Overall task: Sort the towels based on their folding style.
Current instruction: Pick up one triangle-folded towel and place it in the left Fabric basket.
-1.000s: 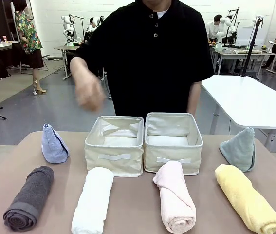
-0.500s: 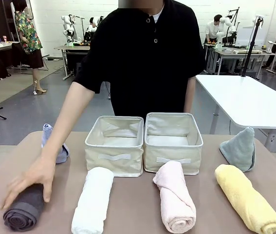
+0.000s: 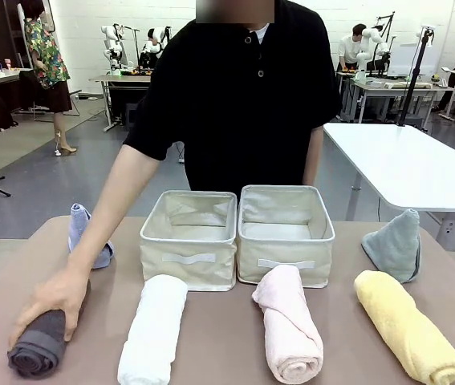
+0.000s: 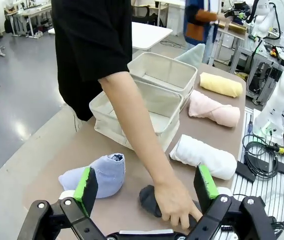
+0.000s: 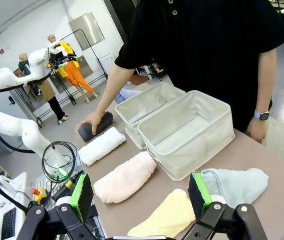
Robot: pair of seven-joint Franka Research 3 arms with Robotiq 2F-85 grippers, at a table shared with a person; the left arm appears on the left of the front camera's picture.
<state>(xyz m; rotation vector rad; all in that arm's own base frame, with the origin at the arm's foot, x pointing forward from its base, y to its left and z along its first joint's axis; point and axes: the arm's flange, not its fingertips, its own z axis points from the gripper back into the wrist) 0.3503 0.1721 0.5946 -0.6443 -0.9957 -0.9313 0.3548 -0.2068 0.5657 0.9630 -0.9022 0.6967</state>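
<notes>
Four rolled towels lie along the near table edge: dark grey (image 3: pixel 34 353), white (image 3: pixel 153 329), pink (image 3: pixel 289 325) and yellow (image 3: pixel 408 325). The person's hand (image 3: pixel 50 298) rests on top of the dark grey roll (image 4: pixel 148 196). A lavender-blue cone towel (image 3: pixel 79 228) stands at far left, partly behind the person's forearm. A pale grey-green cone towel (image 3: pixel 396 245) stands at far right. In its wrist view my left gripper (image 4: pixel 146 182) is open above the table, nothing between its fingers. My right gripper (image 5: pixel 140 195) is open too, over the pink (image 5: pixel 124 177) and yellow (image 5: pixel 164 215) rolls.
Two cream fabric baskets (image 3: pixel 188 241) (image 3: pixel 285 233) stand side by side at the table's middle, both without towels inside. The person stands at the far edge behind them, the other hand (image 5: pixel 254 131) hanging beside the right basket. A white table (image 3: pixel 412 164) is behind at the right.
The person's raised hand came down onto the dark grey roll and stays there, now shifted slightly along it. The other towels and the baskets have not moved.
</notes>
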